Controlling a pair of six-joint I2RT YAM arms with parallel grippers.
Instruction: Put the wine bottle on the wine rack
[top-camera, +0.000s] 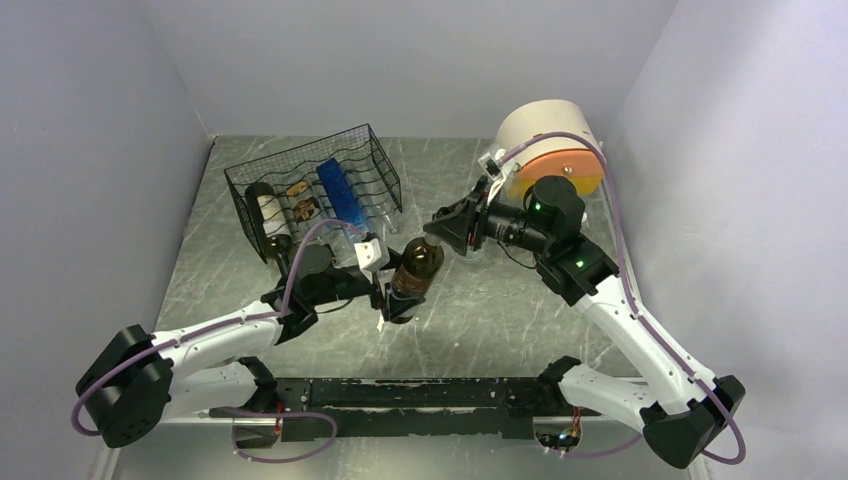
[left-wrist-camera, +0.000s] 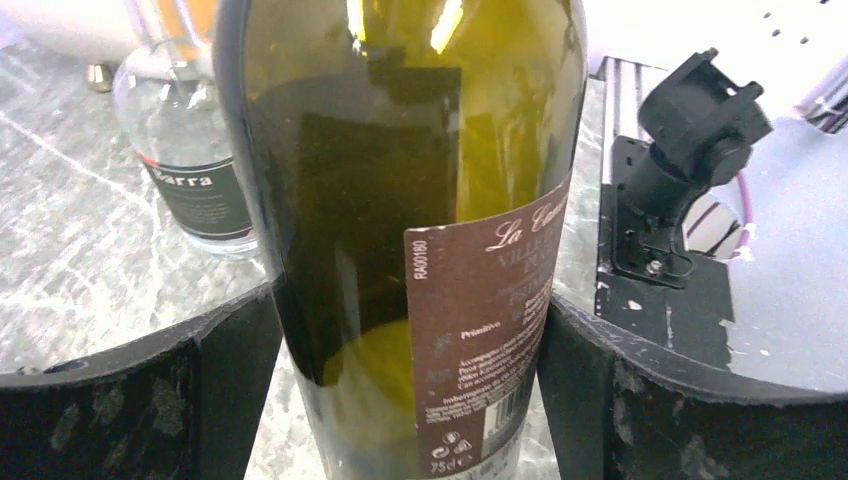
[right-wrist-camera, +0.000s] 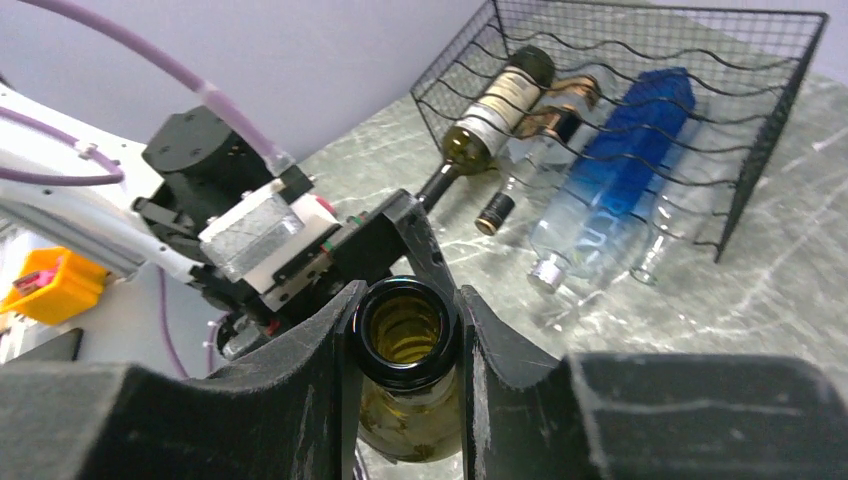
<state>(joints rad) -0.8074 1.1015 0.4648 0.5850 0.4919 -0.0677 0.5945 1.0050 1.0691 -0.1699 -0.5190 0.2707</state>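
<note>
The wine bottle is dark green glass with a brown label and has no cork. It is held in the air over mid-table between both arms. My left gripper is shut on its lower body, with the fingers pressed against both sides of the bottle. My right gripper is shut on the neck just below the open mouth. The black wire wine rack stands at the back left, apart from the bottle, and shows in the right wrist view.
The rack holds several lying bottles, among them a dark one with a white label and a blue one. A cream-and-orange drum box stands at the back right. A clear "Marra" bottle stands just behind the held bottle.
</note>
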